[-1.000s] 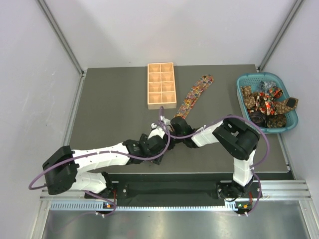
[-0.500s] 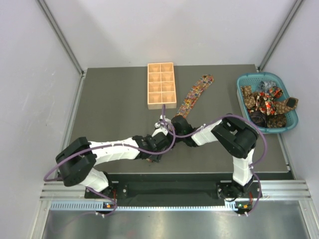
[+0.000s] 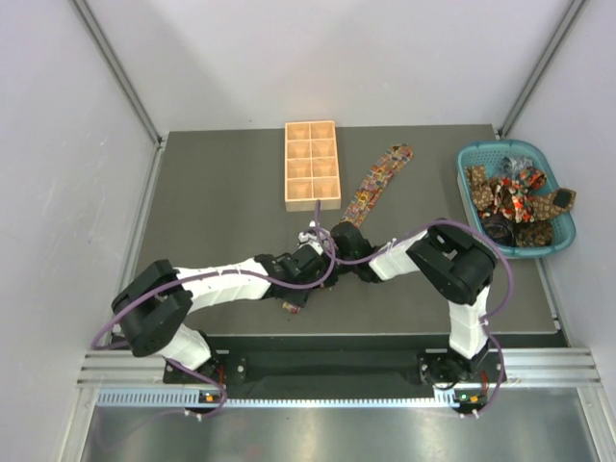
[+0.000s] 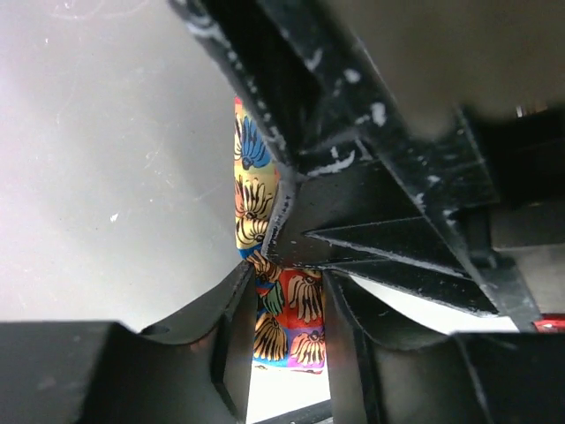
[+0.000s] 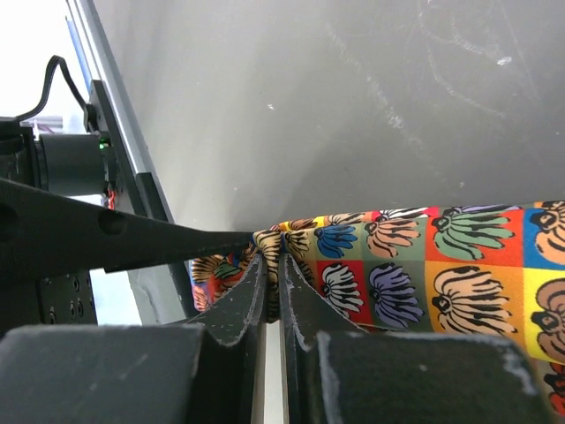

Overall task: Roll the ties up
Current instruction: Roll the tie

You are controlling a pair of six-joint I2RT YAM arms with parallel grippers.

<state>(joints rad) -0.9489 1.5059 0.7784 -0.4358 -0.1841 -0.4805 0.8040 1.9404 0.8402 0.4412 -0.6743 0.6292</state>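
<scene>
A tie (image 3: 380,178) with a busy colourful print lies diagonally right of the tray, its wide pointed end far away. Its narrow end (image 3: 293,306) shows near the table's front edge. My right gripper (image 3: 339,239) is shut on a raised fold of the tie (image 5: 424,265), pinched between its fingertips (image 5: 282,256). My left gripper (image 3: 318,268) is right beside it. In the left wrist view the tie (image 4: 250,177) is bunched and folded between the left gripper's (image 4: 289,284) closing fingers. More ties (image 3: 515,197) are heaped in the basket.
A tan wooden tray (image 3: 312,166) with several compartments stands at the back centre. A teal basket (image 3: 510,146) sits at the right edge of the table. Both arms cross close together near the table's front middle.
My left arm has moved down a little, staying beside the right gripper. Its jaws have narrowed around the bunched tie. The right gripper has kept its pinch and place.
</scene>
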